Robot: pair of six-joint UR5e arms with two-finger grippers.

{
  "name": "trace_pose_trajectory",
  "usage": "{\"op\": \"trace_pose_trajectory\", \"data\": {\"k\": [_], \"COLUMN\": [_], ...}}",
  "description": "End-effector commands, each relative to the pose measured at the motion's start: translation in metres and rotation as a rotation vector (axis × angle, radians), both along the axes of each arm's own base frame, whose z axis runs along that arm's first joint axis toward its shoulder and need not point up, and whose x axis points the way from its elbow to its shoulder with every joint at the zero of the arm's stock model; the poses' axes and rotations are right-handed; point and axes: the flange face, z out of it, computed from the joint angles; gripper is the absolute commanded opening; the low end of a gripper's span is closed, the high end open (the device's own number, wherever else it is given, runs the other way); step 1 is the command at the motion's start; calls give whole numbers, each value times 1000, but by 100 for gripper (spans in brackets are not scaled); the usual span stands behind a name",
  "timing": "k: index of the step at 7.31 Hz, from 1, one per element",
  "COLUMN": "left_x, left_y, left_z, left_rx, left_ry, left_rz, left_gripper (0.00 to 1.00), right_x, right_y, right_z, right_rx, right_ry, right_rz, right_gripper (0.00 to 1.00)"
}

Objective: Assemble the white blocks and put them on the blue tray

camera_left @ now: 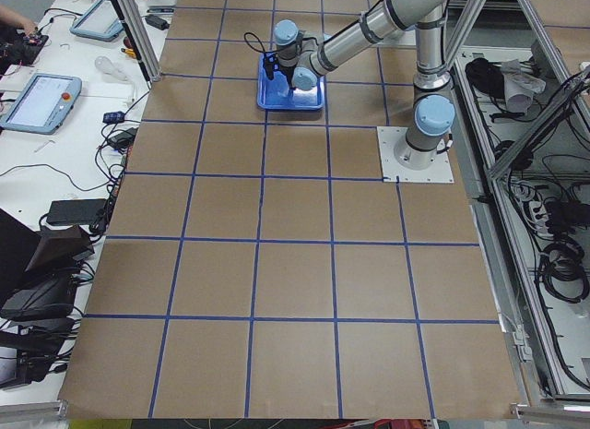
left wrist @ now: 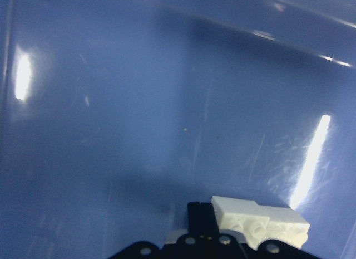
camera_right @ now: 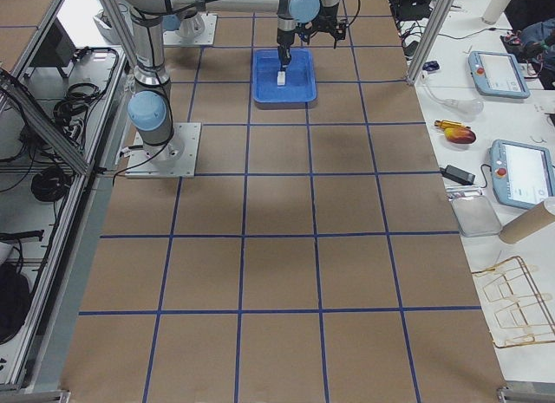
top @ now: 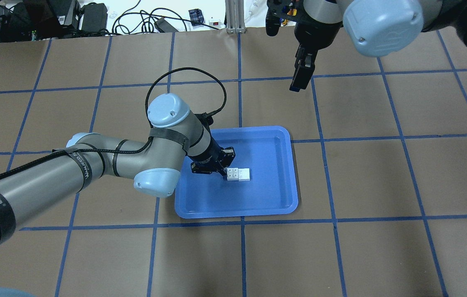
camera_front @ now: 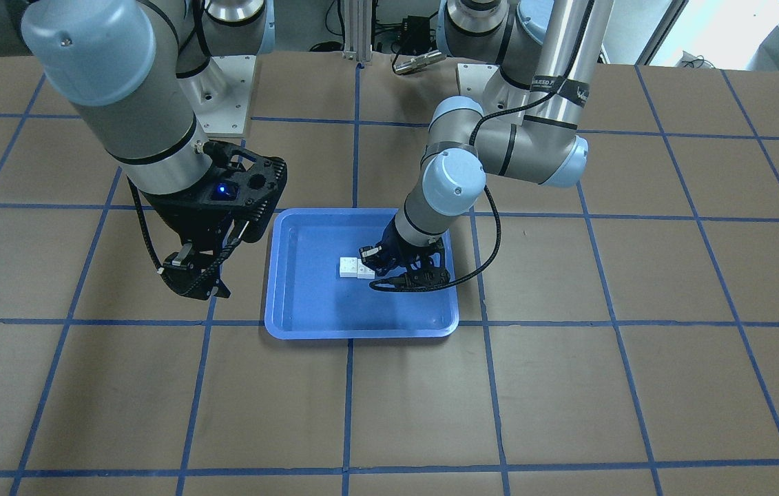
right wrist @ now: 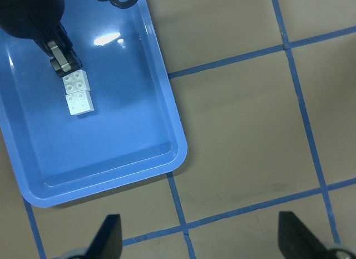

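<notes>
Two white blocks point(top: 239, 174), joined side by side, lie on the floor of the blue tray point(top: 266, 194) near its middle. They also show in the front view point(camera_front: 350, 268) and in the right wrist view point(right wrist: 78, 92). My left gripper point(top: 224, 170) points down into the tray, its fingers together, and touches the near end of the blocks. In the left wrist view the closed fingers point(left wrist: 201, 214) stand just left of the blocks point(left wrist: 261, 220). My right gripper point(camera_front: 200, 289) is open and empty. It hangs above the table beside the tray.
The table is brown paper with a grid of blue tape lines point(top: 239, 82). The tray's raised rim point(right wrist: 172, 125) shows in the right wrist view. Cables and equipment point(top: 93, 16) lie beyond the far table edge.
</notes>
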Motion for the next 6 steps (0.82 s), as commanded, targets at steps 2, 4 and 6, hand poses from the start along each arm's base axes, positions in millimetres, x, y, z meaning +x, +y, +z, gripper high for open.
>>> {"op": "trace_pose_trajectory", "data": {"k": [2, 4, 6], "left_x": [4, 8, 46], "left_y": [-7, -27, -48], "left_z": [19, 36, 58], "left_rx": [-36, -73, -128], "left_ry": [30, 37, 35], "left_rz": [6, 21, 33], "left_gripper": [0, 0, 0], "right_x": [-6, -5, -9], "right_y": [8, 11, 34], "right_z": [17, 21, 37], "right_rx": [18, 40, 108], "right_ry": [-11, -23, -9], "right_rz": [-432, -807, -1068], "right_gripper": [100, 100, 100]}}
